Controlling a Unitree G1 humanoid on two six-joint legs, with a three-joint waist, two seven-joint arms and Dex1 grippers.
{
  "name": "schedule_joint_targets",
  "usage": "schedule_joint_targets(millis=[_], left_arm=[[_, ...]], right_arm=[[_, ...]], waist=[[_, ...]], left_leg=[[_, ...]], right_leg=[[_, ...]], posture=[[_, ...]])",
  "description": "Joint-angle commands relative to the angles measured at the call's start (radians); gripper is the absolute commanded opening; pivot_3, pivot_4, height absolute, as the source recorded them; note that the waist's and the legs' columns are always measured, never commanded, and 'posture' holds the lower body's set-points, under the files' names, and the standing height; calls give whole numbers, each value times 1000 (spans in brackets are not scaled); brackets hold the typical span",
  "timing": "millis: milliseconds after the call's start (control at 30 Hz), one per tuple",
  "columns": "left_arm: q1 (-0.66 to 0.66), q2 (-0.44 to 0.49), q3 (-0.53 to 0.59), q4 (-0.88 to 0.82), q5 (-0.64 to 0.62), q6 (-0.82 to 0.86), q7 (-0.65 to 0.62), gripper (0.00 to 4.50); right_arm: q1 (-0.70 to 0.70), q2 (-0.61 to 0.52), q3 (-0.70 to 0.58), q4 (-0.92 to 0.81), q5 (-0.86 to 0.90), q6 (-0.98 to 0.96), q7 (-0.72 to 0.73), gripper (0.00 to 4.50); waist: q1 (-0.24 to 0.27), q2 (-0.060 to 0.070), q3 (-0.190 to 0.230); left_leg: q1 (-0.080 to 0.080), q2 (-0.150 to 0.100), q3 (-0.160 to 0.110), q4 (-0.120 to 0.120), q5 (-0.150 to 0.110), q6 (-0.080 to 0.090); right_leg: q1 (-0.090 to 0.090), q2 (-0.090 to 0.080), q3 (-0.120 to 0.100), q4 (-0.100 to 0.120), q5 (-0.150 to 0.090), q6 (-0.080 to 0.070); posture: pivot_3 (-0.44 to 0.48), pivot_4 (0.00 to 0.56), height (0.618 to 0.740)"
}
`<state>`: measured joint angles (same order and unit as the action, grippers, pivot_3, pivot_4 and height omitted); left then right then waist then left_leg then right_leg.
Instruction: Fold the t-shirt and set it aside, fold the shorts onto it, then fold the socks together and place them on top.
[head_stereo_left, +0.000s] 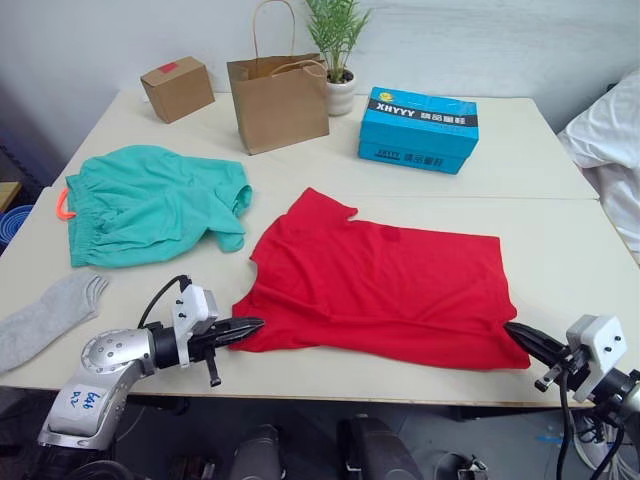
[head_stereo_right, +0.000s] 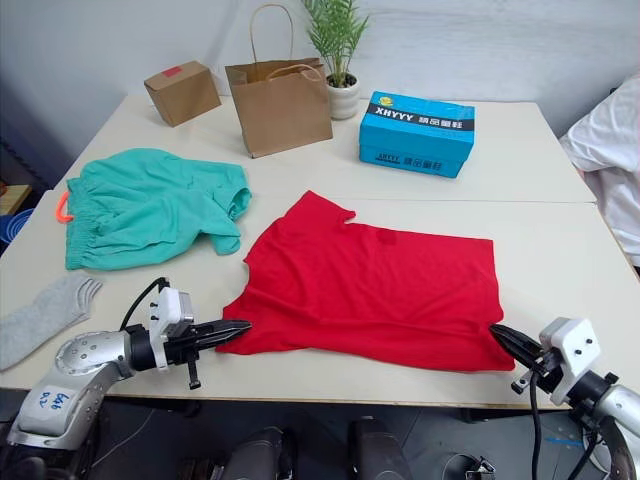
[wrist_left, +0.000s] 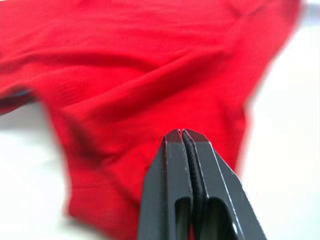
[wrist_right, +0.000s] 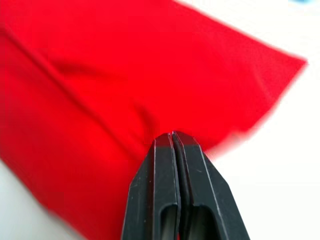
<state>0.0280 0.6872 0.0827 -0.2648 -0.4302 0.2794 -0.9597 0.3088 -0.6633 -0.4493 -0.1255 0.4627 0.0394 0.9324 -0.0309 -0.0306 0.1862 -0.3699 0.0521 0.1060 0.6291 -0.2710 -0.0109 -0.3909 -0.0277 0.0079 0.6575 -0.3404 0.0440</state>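
the t-shirt is lying spread on the counter, already doubled over once so it looks like a wide red slab, with a sleeve poking up toward the far side. the left gripper sits at the near left corner of the shirt, jaws clenched; the left wrist view shows its tips pressed together right at the red cloth with fabric bunching up at them, so it looks like it's pinching that corner. the right gripper is at the near right corner, jaws also pressed tight together against the hem in the right wrist view, but whether any cloth is actually caught between them i can't tell.

the shorts are crumpled on the left half of the counter, just beside the shirt's sleeve, orange drawstring sticking out on the far left side. one of the socks lies flat near the front left edge, well apart from the shirt.

along the back there's a small cardboard box, a brown paper bag, a potted plant and a blue box.
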Motion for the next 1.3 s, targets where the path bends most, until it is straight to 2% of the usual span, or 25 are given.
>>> schedule_joint_targets(millis=[33, 167, 300, 500, 767, 900, 1000, 1100, 1267, 1300], left_arm=[[-51, -49, -71, -51, 13, -10, 20, 54], [-74, -98, -139, -45, 51, -3, 53, 54], [-46, -80, -161, -21, 109, -42, 53, 54], [20, -34, -71, 38, 133, -96, 71, 54], [164, 10, 85, 55, 116, -167, 72, 54], [197, 31, 159, 25, 44, -163, 19, 54], [198, 57, 182, -42, -17, -94, -5, 54], [208, 123, 177, -86, 9, -104, -58, 650], [213, 149, 128, -97, 106, -185, -54, 2212], [204, 145, 104, -96, 132, -186, -39, 2223]], right_arm=[[-40, -14, 125, -111, -18, -4, 49, 56], [-87, 25, 240, -105, -78, -33, 35, 56], [-88, 48, 267, -45, -124, -81, 16, 56], [-5, 16, 147, 83, -138, -186, -1, 56], [110, -47, -65, 156, -87, -184, 1, 56], [120, -58, -108, 152, -62, -190, 26, 56], [141, -80, -125, 77, 14, -120, 88, 56], [181, -134, -106, -28, 32, -103, 181, 660], [216, -173, -66, -79, -38, -136, 237, 2398], [214, -178, -47, -81, -67, -138, 232, 2698]], waist=[[1, 0, 0], [2, 0, 0], [2, 0, 0], [2, 0, 0], [0, 0, 0], [-1, 0, 0], [1, 1, 0], [2, 1, 0], [3, 1, 0], [3, 1, 0]], left_leg=[[0, 0, 0, 0, 0, 0], [-1, 0, 0, 0, 0, 0], [-2, 0, 0, -1, -1, -1], [-1, 0, 0, 0, -1, 0], [0, 0, 0, -1, -1, 0], [0, 2, 0, -2, -2, 0], [0, 2, 0, -1, -2, 0], [-1, 2, 0, -2, -2, -1], [0, 2, 0, -5, -2, -2], [0, 2, 0, -5, -2, -2]], right_leg=[[0, 0, 0, 0, 0, 0], [-1, 0, 0, -1, 0, 0], [-2, 1, 0, -1, -1, 1], [0, 0, 0, -1, -1, 1], [0, -1, 0, -2, -2, -2], [-1, 1, 0, -2, -4, -5], [-1, 1, -1, -2, -4, -6], [-1, 0, -1, -2, -4, -5], [-1, 1, -1, -4, -4, -6], [-1, 1, -1, -4, -4, -6]], posture=[[0, 150, 740], [0, 150, 740], [0, 150, 740], [0, 150, 740], [0, 150, 740], [0, 150, 740], [0, 150, 740], [0, 150, 740], [0, 150, 740], [0, 150, 740]])
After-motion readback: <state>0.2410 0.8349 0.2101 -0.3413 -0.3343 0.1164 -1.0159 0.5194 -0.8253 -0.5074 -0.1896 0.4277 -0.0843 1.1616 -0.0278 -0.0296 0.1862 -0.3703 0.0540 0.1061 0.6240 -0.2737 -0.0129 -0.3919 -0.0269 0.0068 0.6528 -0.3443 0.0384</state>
